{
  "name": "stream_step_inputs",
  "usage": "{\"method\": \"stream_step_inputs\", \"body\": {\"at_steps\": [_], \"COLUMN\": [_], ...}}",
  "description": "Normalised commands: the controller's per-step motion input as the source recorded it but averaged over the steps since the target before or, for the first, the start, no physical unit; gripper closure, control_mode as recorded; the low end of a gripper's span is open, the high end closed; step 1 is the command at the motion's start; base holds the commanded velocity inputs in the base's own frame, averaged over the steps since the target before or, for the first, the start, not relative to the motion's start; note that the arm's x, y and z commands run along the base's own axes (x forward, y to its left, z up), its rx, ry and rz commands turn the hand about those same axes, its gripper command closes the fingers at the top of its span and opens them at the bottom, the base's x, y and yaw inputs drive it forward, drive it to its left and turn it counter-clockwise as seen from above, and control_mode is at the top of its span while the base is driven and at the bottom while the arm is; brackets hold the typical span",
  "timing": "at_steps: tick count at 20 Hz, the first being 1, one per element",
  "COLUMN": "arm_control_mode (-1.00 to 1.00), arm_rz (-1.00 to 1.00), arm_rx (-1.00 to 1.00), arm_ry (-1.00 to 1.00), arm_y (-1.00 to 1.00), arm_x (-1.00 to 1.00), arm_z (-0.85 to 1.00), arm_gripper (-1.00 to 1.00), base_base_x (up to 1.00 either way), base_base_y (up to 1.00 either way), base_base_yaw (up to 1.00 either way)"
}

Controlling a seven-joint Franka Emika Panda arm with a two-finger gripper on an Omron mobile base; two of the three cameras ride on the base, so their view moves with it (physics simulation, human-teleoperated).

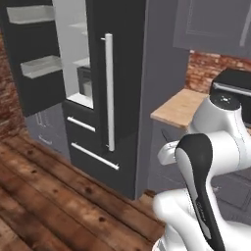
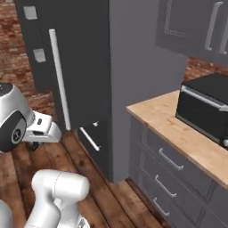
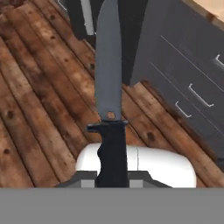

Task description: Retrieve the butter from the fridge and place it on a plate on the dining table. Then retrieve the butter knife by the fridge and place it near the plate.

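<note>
Along the hand view's centre line, the butter knife points toward 12 o'clock over the plank floor, its black handle clamped in the gripper. From the left base view alone, the fridge shows its left door swung open at 10 o'clock, white interior exposed; the right base view adds a black microwave at 3 o'clock.

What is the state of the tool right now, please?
Tool: closed, holding the slim dark knife with grey blade by its black handle.
</note>
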Motion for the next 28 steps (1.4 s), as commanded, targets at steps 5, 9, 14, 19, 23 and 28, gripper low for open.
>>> {"method": "stream_step_inputs", "body": {"at_steps": [5, 9, 14, 19, 23, 28], "arm_control_mode": [1.00, 1.00, 1.00, 1.00, 1.00, 1.00], "arm_rz": [0.00, 0.00, 0.00, 0.00, 0.00, 0.00], "arm_rx": [0.00, 0.00, 0.00, 0.00, 0.00, 0.00], "arm_ry": [0.00, 0.00, 0.00, 0.00, 0.00, 0.00], "arm_y": [0.00, 0.00, 0.00, 0.00, 0.00, 0.00], "arm_x": [0.00, 0.00, 0.00, 0.00, 0.00, 0.00], "arm_z": [0.00, 0.00, 0.00, 0.00, 0.00, 0.00], "arm_gripper": [1.00, 1.00, 1.00, 1.00, 1.00, 1.00], "base_base_x": [-0.64, -0.56, -0.68, -0.52, 0.08, 0.48], "base_base_y": [-0.02, 0.10, 0.21, 0.37, 0.62, 0.87], "base_base_yaw": [0.52, 0.49, 0.48, 0.45, 0.28, 0.13]}}
